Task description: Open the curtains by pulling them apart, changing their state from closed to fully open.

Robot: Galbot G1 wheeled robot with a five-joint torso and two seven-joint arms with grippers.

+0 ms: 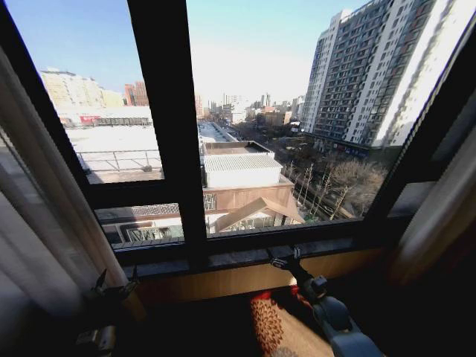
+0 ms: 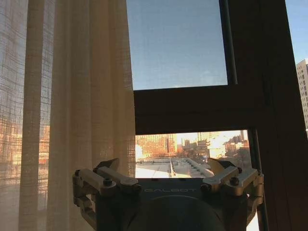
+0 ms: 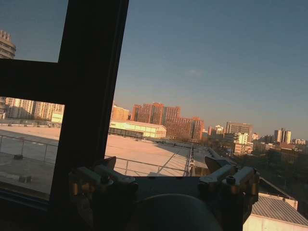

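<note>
Sheer cream curtains (image 1: 37, 216) hang bunched at the far left edge of a dark-framed window (image 1: 167, 149), with a second gathered panel (image 1: 439, 216) at the far right edge, leaving the glass between them uncovered and a sunlit city of rooftops and tower blocks in plain sight. The left gripper (image 1: 115, 286) sits low near the window's bottom left corner, just beside the left panel's pleats; its wrist camera shows the fingers (image 2: 115, 175) spread apart with nothing between them and the fabric (image 2: 72, 106) hanging close alongside. The right gripper (image 1: 282, 258) reaches up to the wooden sill (image 1: 238, 277) near its middle, fingers (image 3: 108, 175) likewise parted and empty, facing the frame's upright bar (image 3: 89, 86) and the open sky beyond.
</note>
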